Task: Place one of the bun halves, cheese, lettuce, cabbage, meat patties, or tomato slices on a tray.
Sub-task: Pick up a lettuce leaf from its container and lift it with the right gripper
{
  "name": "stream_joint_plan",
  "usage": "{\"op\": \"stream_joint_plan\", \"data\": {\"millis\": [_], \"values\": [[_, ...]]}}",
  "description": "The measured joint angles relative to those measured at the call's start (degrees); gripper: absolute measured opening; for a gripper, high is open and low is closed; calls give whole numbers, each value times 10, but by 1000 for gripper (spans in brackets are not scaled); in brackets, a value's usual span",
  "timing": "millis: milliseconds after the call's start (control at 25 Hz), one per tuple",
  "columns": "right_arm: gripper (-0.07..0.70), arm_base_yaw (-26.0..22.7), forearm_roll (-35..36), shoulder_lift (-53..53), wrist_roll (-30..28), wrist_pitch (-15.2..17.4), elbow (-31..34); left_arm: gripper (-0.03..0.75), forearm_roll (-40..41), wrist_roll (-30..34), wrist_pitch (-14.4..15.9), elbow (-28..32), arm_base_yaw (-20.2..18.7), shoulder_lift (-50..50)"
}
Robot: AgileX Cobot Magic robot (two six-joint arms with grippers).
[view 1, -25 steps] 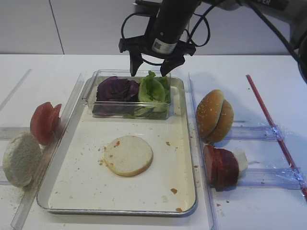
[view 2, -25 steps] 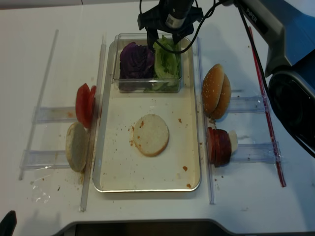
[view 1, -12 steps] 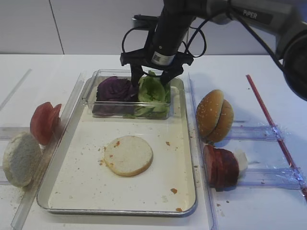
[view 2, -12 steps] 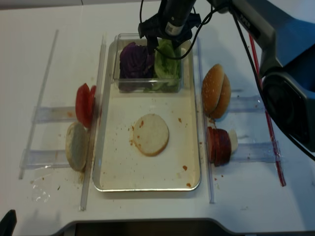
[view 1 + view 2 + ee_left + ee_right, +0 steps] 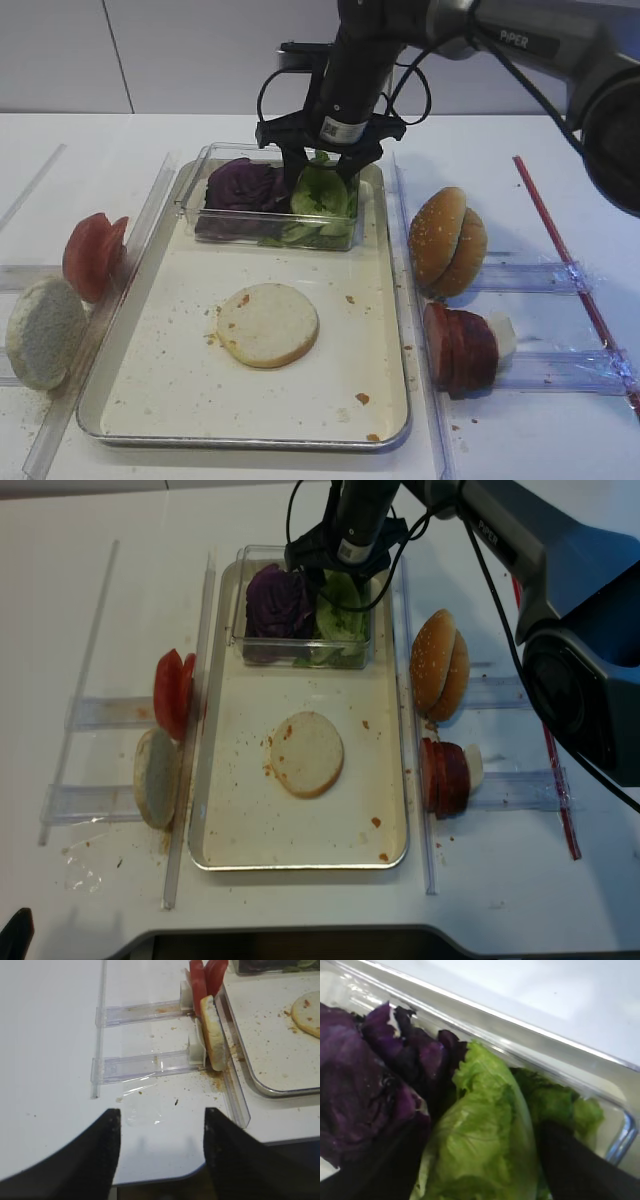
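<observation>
The pale green lettuce (image 5: pixel 480 1155) lies in a clear plastic box (image 5: pixel 270 232) at the far end of the silver tray (image 5: pixel 200 385), beside purple cabbage (image 5: pixel 243 185). My right gripper (image 5: pixel 321 170) reaches down into the box, open, one dark finger on each side of the lettuce leaf (image 5: pixel 320 192). I cannot tell whether the fingers touch it. A pale flat bun half (image 5: pixel 267 324) rests in the tray's middle. My left gripper (image 5: pixel 160 1115) hangs open over bare table near the front edge, holding nothing.
Tomato slices (image 5: pixel 92 255) and a pale bun half (image 5: pixel 42 332) stand on edge in clear racks left of the tray. Sesame bun halves (image 5: pixel 446 241), meat patties (image 5: pixel 460 348) and cheese (image 5: pixel 503 335) stand in racks on the right. A red strip (image 5: pixel 570 270) lies far right.
The right gripper has come down from above the box rim into the box, its fingers now astride the lettuce and slightly closer together. Nothing else has moved.
</observation>
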Motion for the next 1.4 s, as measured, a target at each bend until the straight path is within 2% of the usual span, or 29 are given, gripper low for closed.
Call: {"op": "stream_joint_plan", "data": {"millis": [200,440,560,960,1080,1400], "values": [[457,0,-10,1,0,9,0,359,0,0,0,0,0,0],[438,0,-11,3,0,10,0,359,0,0,0,0,0,0],[398,0,-12,3,0,10,0,359,0,0,0,0,0,0],[85,0,-12,3,-1,12,0,359,0,0,0,0,0,0],[62,0,-12,3,-3,20,-6,359,0,0,0,0,0,0],[58,0,-12,3,6,67,-53,359,0,0,0,0,0,0]]}}
